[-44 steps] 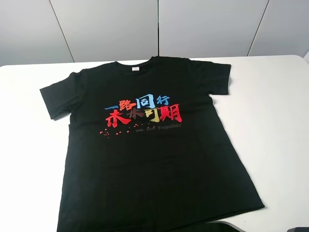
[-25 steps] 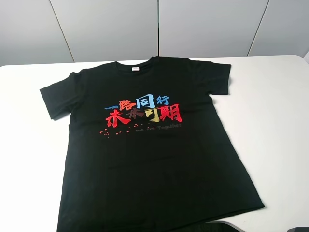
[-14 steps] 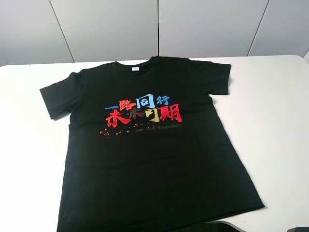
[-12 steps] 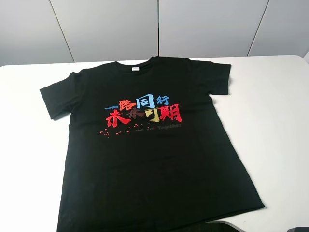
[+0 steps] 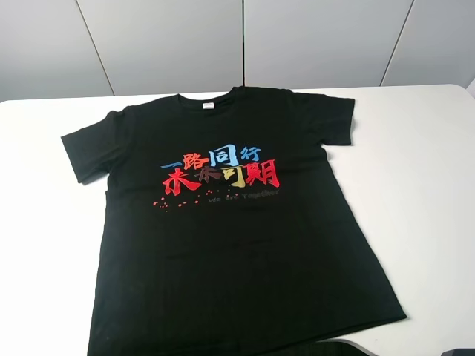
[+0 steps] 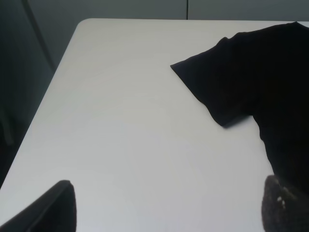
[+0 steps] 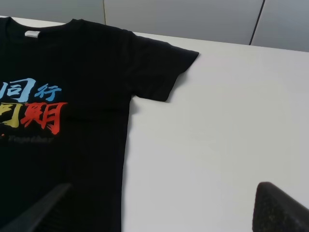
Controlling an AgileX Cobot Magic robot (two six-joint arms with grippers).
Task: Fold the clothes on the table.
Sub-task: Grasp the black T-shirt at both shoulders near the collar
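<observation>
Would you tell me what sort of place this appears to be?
Probably a robotics lab or test bench: a white table, plain grey wall panels behind it, and one black T-shirt laid flat.

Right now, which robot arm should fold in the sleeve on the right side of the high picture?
Right, probably: that sleeve lies ahead of the open right gripper, while the left gripper faces only the other sleeve.

Black short-sleeved T-shirt (image 5: pixel 237 248) is lying flat, print up, sleeves spread, on the white table (image 5: pixel 430 185), one sleeve sitting ahead of the left gripper's (image 6: pixel 169 210) wide-apart jaws and off toward one finger, the other ahead of the right gripper's (image 7: pixel 159 212) equally parted jaws, side edge running in between them.
</observation>
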